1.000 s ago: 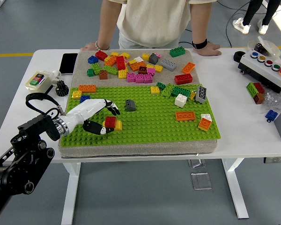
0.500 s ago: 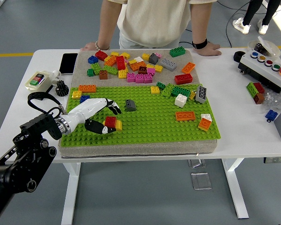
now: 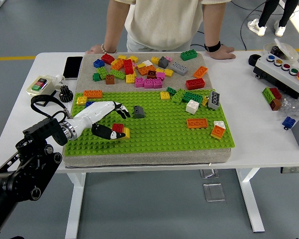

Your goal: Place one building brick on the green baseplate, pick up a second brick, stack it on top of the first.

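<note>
Left hand [image 3: 111, 121] over the left part of the green baseplate [image 3: 159, 130], thumb and fingers spread open, the thumb at the red brick [image 3: 118, 128] that sits on the yellow brick [image 3: 125, 133], both on the plate's studs. Compared with a second ago, wrist and forearm shifted slightly up and toward the far side, red-on-yellow stack in the same spot, small grey brick [image 3: 138, 111] just beyond the fingertips unmoved. At the far edge of the white table [image 3: 259, 127], a person's hands resting flat, unchanged, behind the loose pile of bricks [image 3: 144, 69].
</note>
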